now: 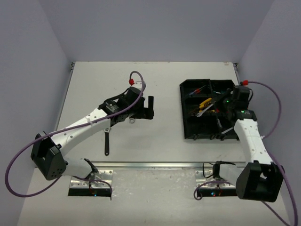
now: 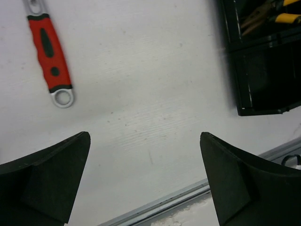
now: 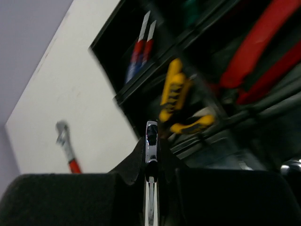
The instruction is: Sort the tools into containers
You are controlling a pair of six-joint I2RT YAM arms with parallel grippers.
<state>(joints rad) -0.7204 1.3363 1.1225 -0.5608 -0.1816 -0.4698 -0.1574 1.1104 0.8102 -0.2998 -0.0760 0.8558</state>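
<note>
The right gripper (image 3: pixel 150 188) is pinched shut on a silver wrench (image 3: pixel 151 139). The thin chrome bar stands edge-on between the two black fingers, its end poking out past them. Gripper and wrench hang over the black organiser tray (image 1: pixel 184 117), inside its outline in the top view. Which compartment lies directly beneath cannot be told.

Just beyond the wrench's tip, yellow-handled pliers (image 3: pixel 173 92) lie in a compartment on the tray's left side. Blurred red handles (image 3: pixel 263 52) fill a compartment further toward the tray's right. A pair of slim red and blue tools (image 3: pixel 140 49) rests in the tray's far-left corner section.

The left gripper (image 2: pixel 146 181) is spread wide and holds nothing. Its fingers (image 2: pixel 47 183) touch nothing, and only bare table (image 2: pixel 150 117) shows between them. It hangs to the left of the tray, near the tray's left wall.

Further from the tray lies a red-handled wrench (image 2: pixel 49 52), flat on the table. Its grip has dark insets and a silver ring at the end. Further left again, under the left arm, lies a dark-handled tool (image 1: pixel 107 143) — too small to identify.
</note>
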